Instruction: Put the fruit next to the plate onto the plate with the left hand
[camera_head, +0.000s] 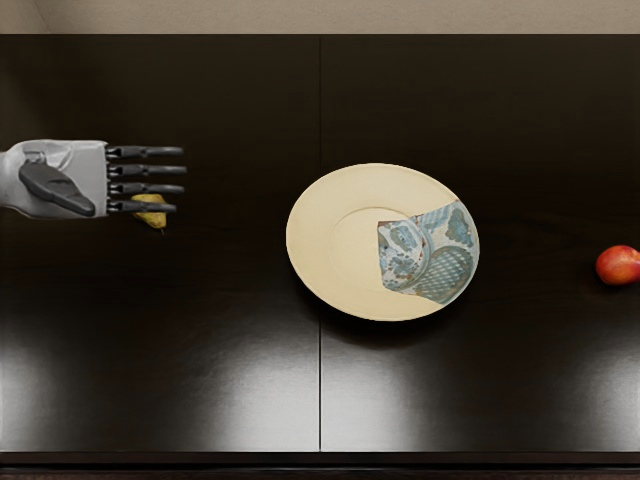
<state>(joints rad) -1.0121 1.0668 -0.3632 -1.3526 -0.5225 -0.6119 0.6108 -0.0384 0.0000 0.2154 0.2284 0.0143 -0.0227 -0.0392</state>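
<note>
- Table (160, 380), dark and glossy, viewed from above at a slant.
- Plate (320, 240) near the middle: cream, with a blue-and-grey patterned patch on its right part; nothing on it.
- Left hand (70, 178) entering from the left edge, well apart from the plate; fingers (150, 170) stretched straight toward the plate, relaxed and holding nothing; thumb (55, 190) lying along the near side of the palm.
- Yellow fruit (152, 212) on the table, partly hidden under the fingertips; kind hard to tell, perhaps a pear. Touching the fingers or merely beneath them: cannot tell.
- Red fruit (618, 265) near the right edge, well apart from the plate on its far side.
- Right hand out of view.
- Step in hand, as a judgement: reach for the yellow fruit, grasp not yet made.
- Next move, likely: lower over the fruit, curl fingers and thumb around it, lift clear, carry right, set down on the cream centre. Small and rounded, so prone to roll or slip from a loose grip.
- No brand, label or readable writing anywhere.
</note>
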